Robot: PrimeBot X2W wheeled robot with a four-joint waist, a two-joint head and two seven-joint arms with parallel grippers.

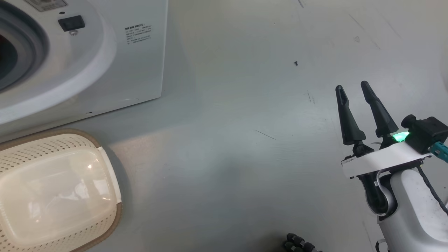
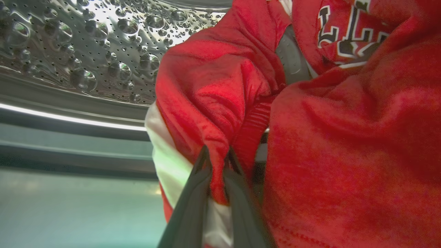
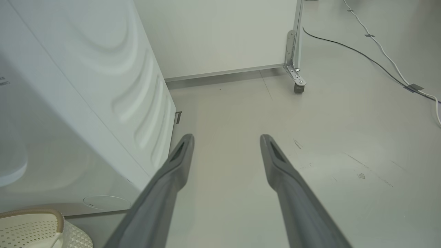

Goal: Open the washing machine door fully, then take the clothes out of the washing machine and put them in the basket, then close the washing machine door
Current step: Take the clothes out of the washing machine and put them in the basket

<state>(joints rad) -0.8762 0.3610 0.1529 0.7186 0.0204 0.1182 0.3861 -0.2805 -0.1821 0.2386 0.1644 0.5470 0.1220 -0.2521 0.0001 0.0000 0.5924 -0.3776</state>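
- Left fingers [image 2: 217, 155] lie nearest the lens, pinched shut on a thin fold of the clothes [image 2: 344, 144], at the mouth of the washing machine [image 2: 86, 51], with its perforated drum wall farther in.
- First risk: the pinch takes only a narrow ridge of red cloth close to the fingertips. A quick pull could let that fold slide out and the bundle drop back into the drum.
- Second risk: most of the clothes sit to one side of the grip. On the way out they may drag over the grey gasket [image 1: 31, 45] and snag, or spill onto the floor [image 1: 245, 140] short of the basket [image 1: 52, 143].
- White fabric [image 2: 165, 162] lies just beside the pinch. It is possibly caught too, but the close view makes that hard to tell. If it is loose, it would need a second reach.
- Right fingers [image 1: 352, 86] stand spread apart and hold nothing, over the floor well apart from the machine, so they offer no help if the load slips.
- Basket sits on the floor just below the machine's front, so a swing too wide would miss it.
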